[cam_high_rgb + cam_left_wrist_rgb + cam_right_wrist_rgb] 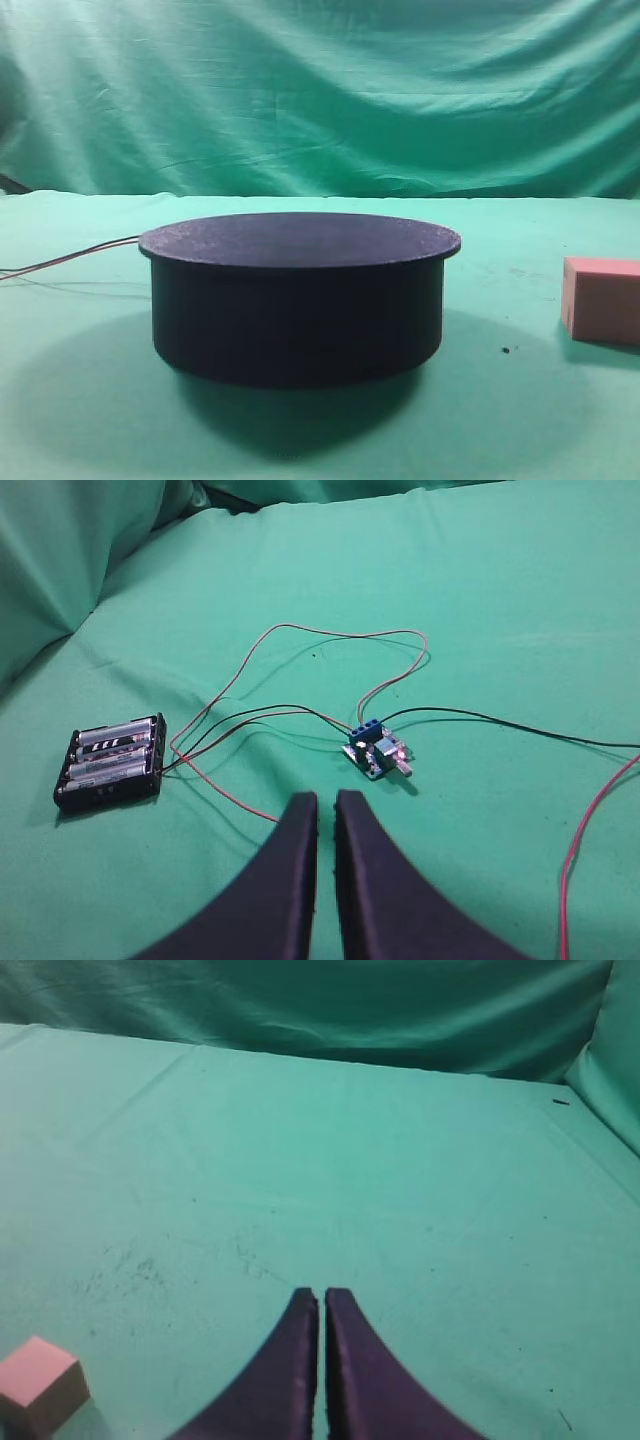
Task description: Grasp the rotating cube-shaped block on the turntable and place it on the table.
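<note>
The dark round turntable (298, 300) stands in the middle of the green table (90, 420); its flat top is bare. The salmon-pink cube-shaped block (602, 300) rests on the table cloth at the right edge of the exterior high view. It also shows in the right wrist view (38, 1382) at the bottom left, left of my right gripper (322, 1296), which is shut and empty above the cloth. My left gripper (326, 798) is shut and empty over the cloth near the wiring. Neither gripper shows in the exterior high view.
A black battery holder (110, 762) and a small blue circuit board (375, 751) lie on the cloth ahead of the left gripper, joined by red and black wires (330, 635). Wires (70, 258) run left from the turntable. A wrinkled green backdrop (320, 90) hangs behind.
</note>
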Action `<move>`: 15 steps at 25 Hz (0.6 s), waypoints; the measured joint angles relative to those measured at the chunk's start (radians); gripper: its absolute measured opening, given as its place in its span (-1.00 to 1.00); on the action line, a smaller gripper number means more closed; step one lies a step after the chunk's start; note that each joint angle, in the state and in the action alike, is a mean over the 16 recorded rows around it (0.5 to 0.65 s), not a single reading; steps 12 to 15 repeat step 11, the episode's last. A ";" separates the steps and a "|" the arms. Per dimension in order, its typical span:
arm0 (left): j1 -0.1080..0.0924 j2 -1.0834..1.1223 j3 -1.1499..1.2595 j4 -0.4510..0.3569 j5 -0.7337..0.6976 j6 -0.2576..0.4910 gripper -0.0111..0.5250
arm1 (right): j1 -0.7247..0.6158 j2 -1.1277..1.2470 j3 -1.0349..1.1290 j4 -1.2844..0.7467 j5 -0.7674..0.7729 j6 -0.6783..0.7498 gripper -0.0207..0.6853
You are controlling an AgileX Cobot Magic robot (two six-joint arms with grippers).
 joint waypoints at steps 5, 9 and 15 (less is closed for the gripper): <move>0.000 0.000 0.000 0.000 0.000 0.000 -0.96 | -0.002 -0.020 0.020 0.007 0.016 0.002 -0.94; 0.000 0.000 0.000 0.000 0.000 0.000 -0.96 | -0.002 -0.020 0.021 0.011 0.030 0.004 -0.94; 0.000 0.000 0.000 0.000 0.000 0.000 -0.96 | -0.002 -0.021 0.022 0.013 0.034 0.005 -0.94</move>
